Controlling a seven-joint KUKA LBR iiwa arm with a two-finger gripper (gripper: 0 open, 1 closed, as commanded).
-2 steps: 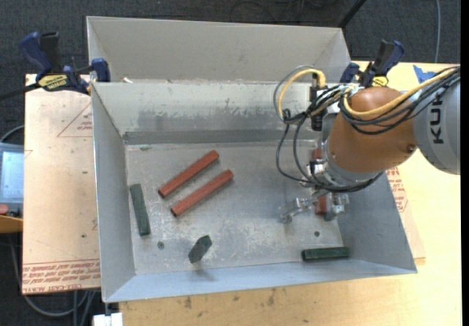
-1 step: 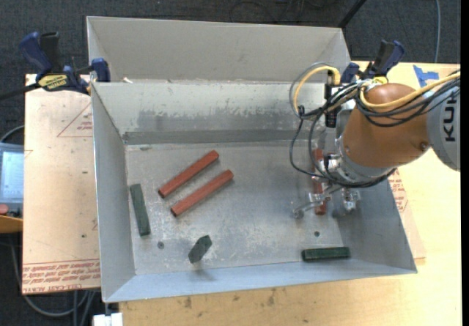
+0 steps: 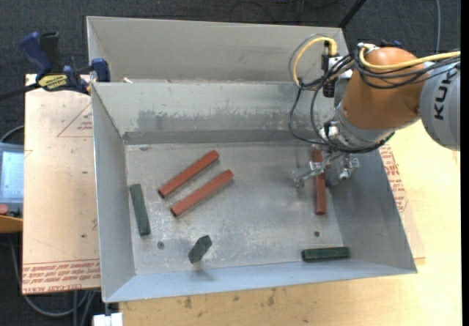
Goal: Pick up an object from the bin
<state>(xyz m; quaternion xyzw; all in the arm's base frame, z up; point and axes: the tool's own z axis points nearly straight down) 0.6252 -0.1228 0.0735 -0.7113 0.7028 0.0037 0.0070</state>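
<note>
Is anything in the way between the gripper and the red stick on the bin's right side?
Nothing visible is. The gripper is right over the red stick, and the nearest other thing, a dark green bar, lies apart.

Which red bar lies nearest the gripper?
The red bar at the right, directly under the gripper; the other two bars lie slanted together, left of centre.

Bin point(image 3: 220, 108) was bare grey sheet metal, matt, floor scuffed and scratched. Three red-brown bars point(image 3: 188, 174) point(image 3: 202, 193) point(image 3: 320, 201) looked matt and smooth-faced; wood or plastic, couldn't tell. Two dark green bars point(image 3: 139, 209) point(image 3: 326, 253) and the dark green lump point(image 3: 199, 248) were dull, matt too. My orange wrist cover point(image 3: 381, 94) was smooth, slight sheen, plastic-looking. My gripper point(image 3: 322, 171) showed bare bright metal.
</note>
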